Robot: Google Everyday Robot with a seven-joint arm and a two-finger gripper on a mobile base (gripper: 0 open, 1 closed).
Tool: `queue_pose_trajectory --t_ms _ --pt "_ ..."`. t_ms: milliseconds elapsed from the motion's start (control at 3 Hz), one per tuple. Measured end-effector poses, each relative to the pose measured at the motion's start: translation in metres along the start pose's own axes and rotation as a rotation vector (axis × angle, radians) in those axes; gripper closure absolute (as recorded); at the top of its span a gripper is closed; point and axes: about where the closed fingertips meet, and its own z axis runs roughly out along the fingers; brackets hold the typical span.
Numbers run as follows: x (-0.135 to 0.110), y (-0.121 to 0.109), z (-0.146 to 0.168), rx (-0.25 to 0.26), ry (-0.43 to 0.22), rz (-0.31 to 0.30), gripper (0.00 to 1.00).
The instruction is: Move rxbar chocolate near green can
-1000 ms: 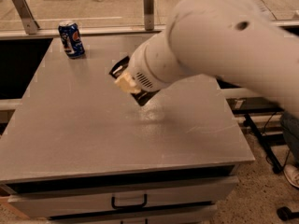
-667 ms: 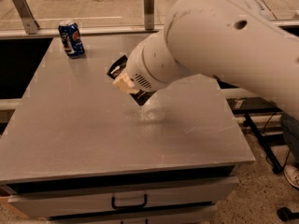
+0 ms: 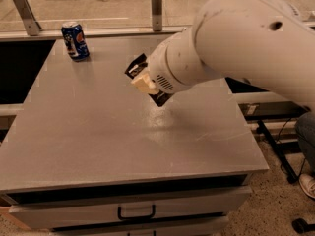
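Observation:
The rxbar chocolate is a dark flat wrapper with white text. It sits tilted in my gripper, a little above the middle of the grey table. A cream fingertip presses on the bar, and the bar's lower end sticks out below it. My large white arm comes in from the right and covers the back right of the table. The green can is not in view; it may be behind the arm.
A blue can with a red-white logo stands upright at the table's back left corner. A railing with metal posts runs behind the table. A drawer with a black handle is under the front edge. A shoe is at far right.
My gripper with the rxbar chocolate has shifted slightly to the right and a bit toward the back. The blue can has not moved.

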Motion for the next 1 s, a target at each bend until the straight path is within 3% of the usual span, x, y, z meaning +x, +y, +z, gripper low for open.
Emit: queue_pose_trajectory --t_ms 667,1000 --pt "0.042 -0.095 0.014 0.047 -0.044 0.007 1.00" --pt "0.072 -0.131 0.030 0.068 -0.035 0.033 1.00"
